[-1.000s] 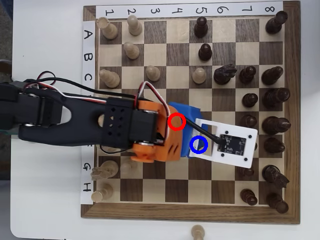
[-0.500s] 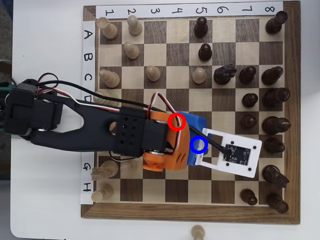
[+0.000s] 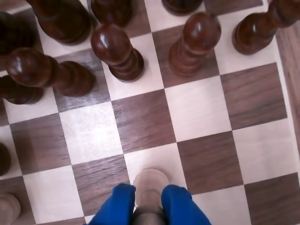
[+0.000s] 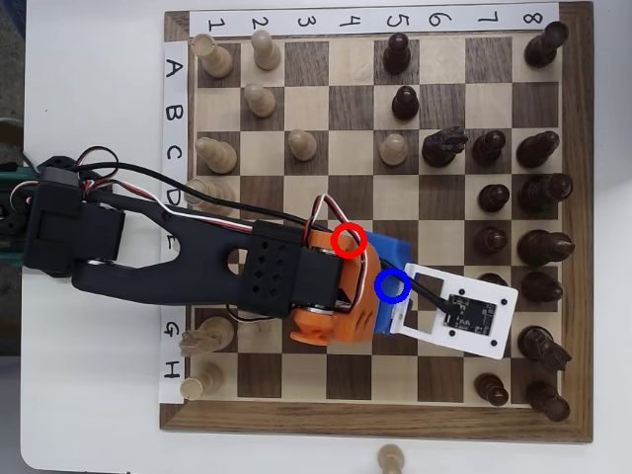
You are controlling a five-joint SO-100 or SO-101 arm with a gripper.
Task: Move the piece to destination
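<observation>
A: Where's the pawn [image 3: 150,185] right now?

B: You have it. In the wrist view the tool [image 3: 149,202] is clenched on it, one blue finger [image 3: 117,205] on the left of the stem, the other on the right, the pale base showing just above them. In the overhead view the arm hides the pawn altogether.

A: And the blue ring [image 4: 393,285]?

B: Overhead, it sits right at the blue tip of the tool [image 4: 380,296], about mid-board and toward the lettered G–H edge. The red ring [image 4: 348,240] is just up and to the left of it, over the orange wrist [image 4: 331,308]. Don't drift that way.

A: Is the pawn down on the board [image 4: 375,415] yet?

B: You can't tell from either view, though its base shows just beyond the fingertips. In the wrist view it appears over a light square, which fits the ringed one.

A: So how do you finish this well?

B: Lower straight, keep the pawn upright, and let go only once the base seems to rest flat inside that light square. Open slowly, so neither finger drags it sideways. Then lift straight up before pulling back.

A: Anything to the right to worry about?

B: The dark pieces [image 3: 117,51] stand further ahead in the wrist view, well apart from the pawn. The white camera plate [image 4: 456,308] overhangs the squares beside them, so avoid swinging.
</observation>
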